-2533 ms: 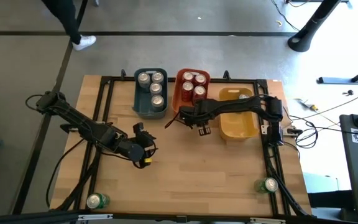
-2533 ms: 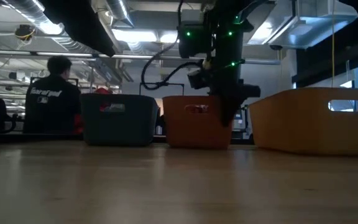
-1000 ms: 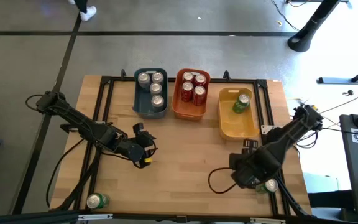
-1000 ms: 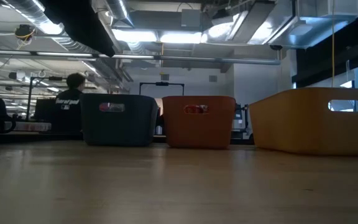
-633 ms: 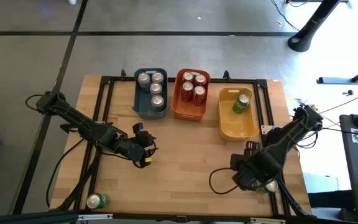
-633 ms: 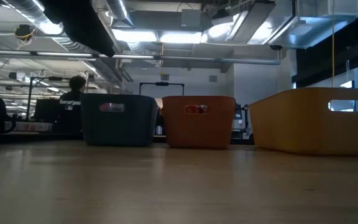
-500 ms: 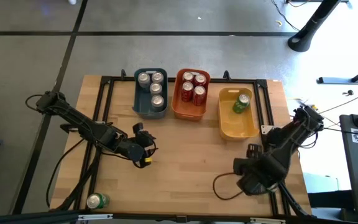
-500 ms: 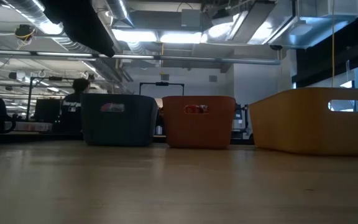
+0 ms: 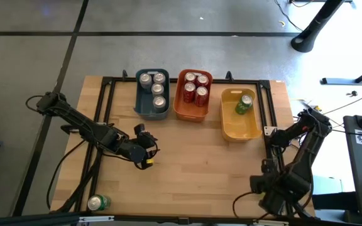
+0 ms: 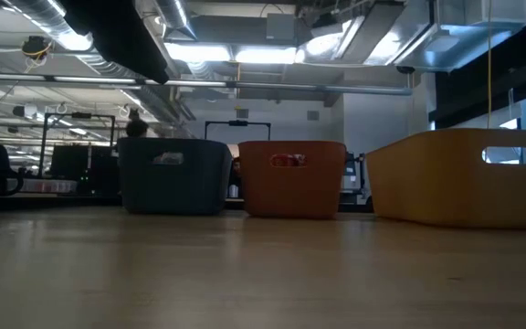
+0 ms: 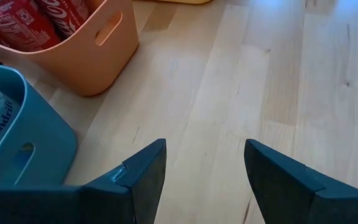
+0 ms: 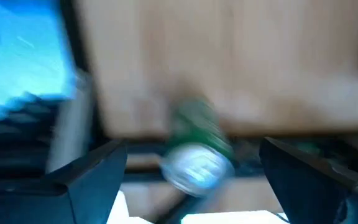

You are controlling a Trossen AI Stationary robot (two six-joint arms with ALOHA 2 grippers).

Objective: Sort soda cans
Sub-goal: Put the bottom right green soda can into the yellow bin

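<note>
1. Behind the counter (image 9: 193, 157), a person (image 10: 136, 127) has been carried further right.
2. Right tool (image 12: 191, 180), jaws spread, has been swung to the near right corner over a green soda can (image 12: 194, 152).
3. Left tool (image 11: 204, 171) stays released mid-counter.

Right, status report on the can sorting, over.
Right gripper open, green can ahead between its fingers. Left gripper open, empty, mid-table. Path clear.
</note>
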